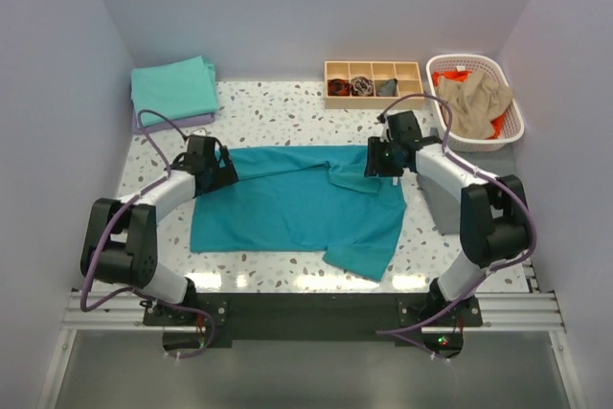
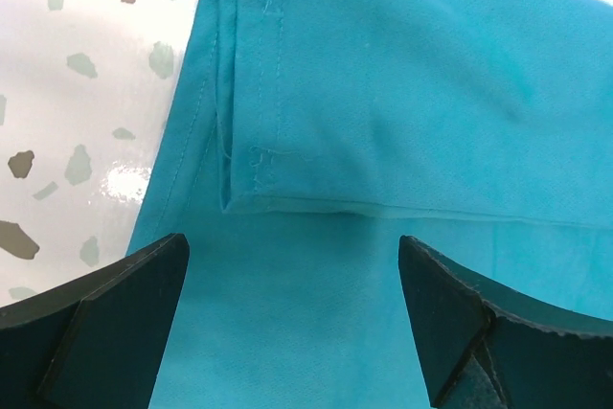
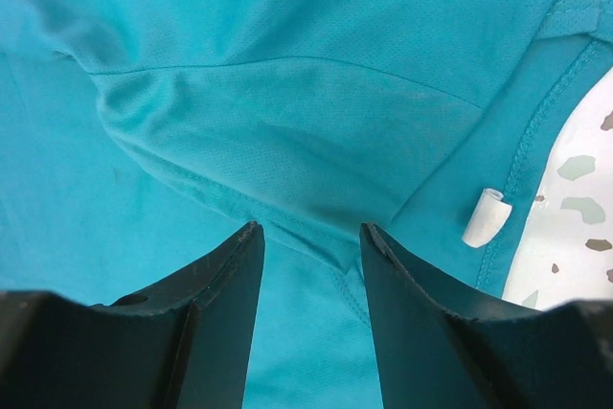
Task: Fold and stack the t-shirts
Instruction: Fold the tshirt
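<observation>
Left pincer (image 2: 292,241) spread over teal t-shirt (image 2: 412,93) hem, right pincer (image 3: 310,227) straddling fold

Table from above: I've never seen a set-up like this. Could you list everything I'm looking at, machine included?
table: one, white with dark speckles, under everything
t-shirt: one, deep teal, spread out mid-table
folded shirts: at least two, aqua-green on lavender, stacked at the far left corner
tray: one, wooden, compartments, three holding small dark things, far edge
basket: one, white plastic, far right corner
tan shirt: one, crumpled in the basket
orange shirt: at least one, under the tan one
left arm, right arm: two, black and white, near edge
left fingers, right fingers: two pairs, black, apart over the teal t-shirt
</observation>
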{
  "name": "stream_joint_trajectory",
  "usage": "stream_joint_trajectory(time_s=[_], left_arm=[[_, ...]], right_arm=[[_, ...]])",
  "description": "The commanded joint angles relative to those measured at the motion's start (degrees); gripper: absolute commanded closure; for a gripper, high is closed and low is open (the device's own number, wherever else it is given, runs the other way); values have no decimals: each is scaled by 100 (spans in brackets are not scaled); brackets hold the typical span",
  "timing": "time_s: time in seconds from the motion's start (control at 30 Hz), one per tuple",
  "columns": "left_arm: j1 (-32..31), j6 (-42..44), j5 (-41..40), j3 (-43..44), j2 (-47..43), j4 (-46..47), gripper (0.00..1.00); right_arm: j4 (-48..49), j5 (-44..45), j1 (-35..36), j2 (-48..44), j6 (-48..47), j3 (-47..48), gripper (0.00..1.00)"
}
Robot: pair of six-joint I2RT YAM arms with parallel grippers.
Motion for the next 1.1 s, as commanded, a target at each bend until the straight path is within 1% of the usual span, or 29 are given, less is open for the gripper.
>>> stream_joint_trajectory(time_s=[0.0, 0.13, 0.23, 0.27, 0.4, 0.47, 0.63, 0.67, 0.73, 0.77, 0.83, 0.87, 0.93, 0.97, 1.03, 1.07], left_arm=[[62, 126, 112, 36, -17, 508, 4], [106, 170, 164, 80, 167, 762, 4], [141, 196, 174, 132, 299, 851, 6], [150, 196, 165, 133, 326, 877, 8], [229, 178, 208, 63, 449, 1079, 12], [247, 170, 217, 62, 466, 1185, 17], [291, 196, 112, 141, 528, 1220, 22], [300, 213, 95, 150, 537, 1220, 25], [300, 249, 51, 176, 537, 1211, 28], [317, 257, 42, 185, 528, 1220, 33], [326, 266, 7, 177, 510, 1220, 38], [317, 266, -2, 159, 510, 1211, 46], [344, 284, -20, 142, 502, 1220, 53], [344, 293, -29, 150, 493, 1220, 60], [370, 319, -72, 141, 484, 1185, 67], [379, 345, -90, 141, 475, 1176, 73]], right_arm=[[138, 30, 33, 198, -8, 207, 51], [147, 101, 33, 391, -8, 331, 51], [138, 101, 25, 445, -26, 340, 51], [138, 109, 25, 453, -26, 331, 51], [156, 101, 33, 418, -43, 296, 51], [147, 101, 33, 436, -35, 287, 51], [95, 258, 33, 515, -52, 261, 52], [86, 285, 33, 541, -52, 252, 52], [68, 381, 33, 576, -52, 234, 51], [51, 425, 33, 594, -43, 243, 51], [-11, 522, 33, 681, -61, 304, 52], [-72, 575, 33, 708, -70, 322, 52], [-73, 584, 33, 761, -61, 322, 52], [-107, 662, 33, 796, -52, 366, 52], [-204, 681, 33, 866, -43, 427, 52], [-274, 768, 33, 928, -52, 462, 52]])
